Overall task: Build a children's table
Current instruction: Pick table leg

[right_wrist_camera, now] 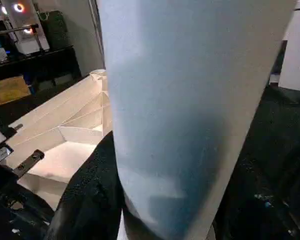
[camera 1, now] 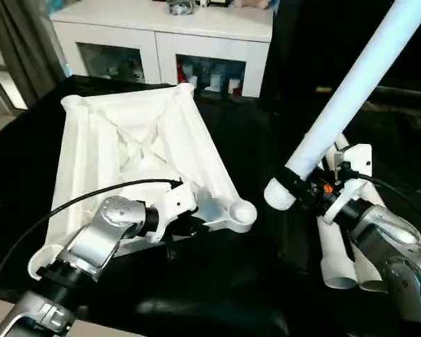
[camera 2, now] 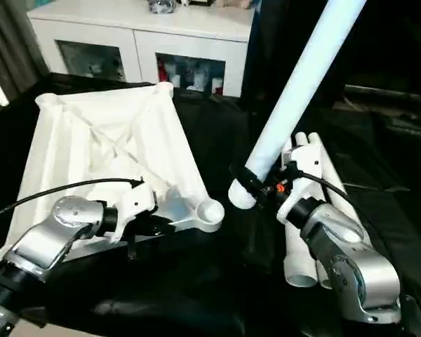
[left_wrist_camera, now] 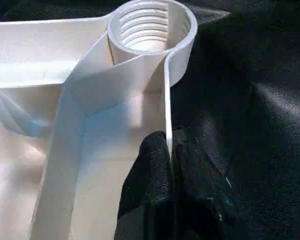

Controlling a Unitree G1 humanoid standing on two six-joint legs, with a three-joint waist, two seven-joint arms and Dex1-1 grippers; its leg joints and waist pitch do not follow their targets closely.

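- White plastic rectangular tabletop (camera 1: 133,151) lay upside down on the black-draped counter (camera 1: 231,295), ribbed underside up, with a round threaded corner socket (left_wrist_camera: 152,30) at the near corner.
- Left pincer (camera 1: 189,226) was clenched on the tabletop's thin rim wall beside that socket; black fingertips (left_wrist_camera: 150,165) pinched the wall from both sides.
- Right pincer (camera 2: 270,188) gripped a long white tubular plastic leg (camera 1: 358,84) near its lower end, the leg slanting up and away, its ribbed end just apart from the socket.
- Three spare white tubular legs (camera 1: 344,260) lay side by side on the counter under the right arm.
- White cabinet (camera 1: 168,42) stood behind.
- Judgement: plastic looked light, stiff, smooth, a bit slippery; the thin rim might flex, so hold near the socket; grip the leg low for control.
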